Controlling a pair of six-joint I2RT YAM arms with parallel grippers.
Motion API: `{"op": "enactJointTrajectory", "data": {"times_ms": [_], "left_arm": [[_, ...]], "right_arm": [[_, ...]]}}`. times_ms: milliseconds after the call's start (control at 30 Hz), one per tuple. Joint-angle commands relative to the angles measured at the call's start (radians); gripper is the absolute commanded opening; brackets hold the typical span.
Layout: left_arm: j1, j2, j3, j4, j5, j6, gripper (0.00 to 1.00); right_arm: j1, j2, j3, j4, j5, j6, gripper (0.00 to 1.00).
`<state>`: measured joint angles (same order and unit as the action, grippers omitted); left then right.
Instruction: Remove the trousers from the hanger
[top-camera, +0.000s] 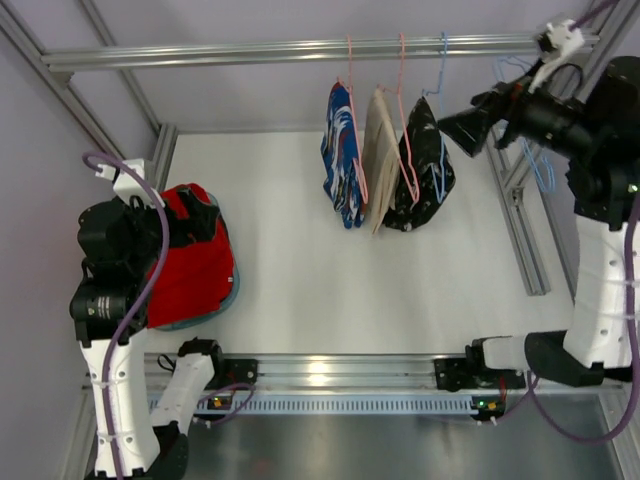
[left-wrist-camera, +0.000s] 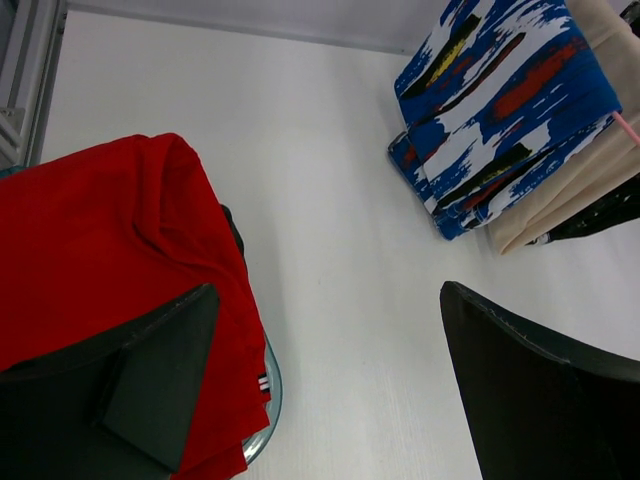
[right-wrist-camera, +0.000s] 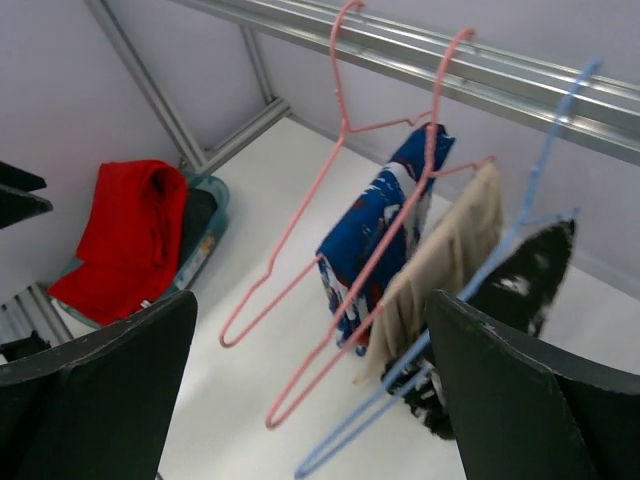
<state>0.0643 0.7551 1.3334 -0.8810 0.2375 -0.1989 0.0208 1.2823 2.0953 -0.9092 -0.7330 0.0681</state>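
Blue-patterned trousers (top-camera: 340, 158): folded over a pink hanger (right-wrist-camera: 277, 245) on the rail (top-camera: 250, 50), leftmost of three garments.
Beige trousers (top-camera: 379, 160): on the second pink hanger (right-wrist-camera: 371, 250), pressed between its neighbours (mostly visible from above).
Black speckled garment (top-camera: 422, 165): on the blue hanger (right-wrist-camera: 543, 170).
Left gripper (left-wrist-camera: 325, 300): jaws wide apart, empty, over a red garment (left-wrist-camera: 90, 250); teal basket (right-wrist-camera: 208, 225) beneath, largely covered.
Right gripper (right-wrist-camera: 312, 300): jaws wide apart, empty, facing the hangers.

basket (left-wrist-camera: 273, 385): mostly hidden under red garment (left-wrist-camera: 100, 230) | beige trousers (left-wrist-camera: 575, 195): cut off at left-wrist view's right edge
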Motion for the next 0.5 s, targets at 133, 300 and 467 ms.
{"op": "enactJointTrajectory", "data": {"times_ms": [133,300,467], "left_arm": [[0.005,-0.014,0.023,0.083,-0.02,-0.048,0.98],[0.006,-0.026,0.016,0.117,0.067,-0.028,0.99],[0.005,0.006,-0.069,0.399,0.445,-0.216,0.98]], "right_arm": [[0.353,0.184,0.08,0.11,0.34,0.07,0.93],[0.487,0.252,0.103,0.162,0.483,0.079,0.86],[0.524,0.239,0.1,0.173,0.494,0.079,0.87]]}}
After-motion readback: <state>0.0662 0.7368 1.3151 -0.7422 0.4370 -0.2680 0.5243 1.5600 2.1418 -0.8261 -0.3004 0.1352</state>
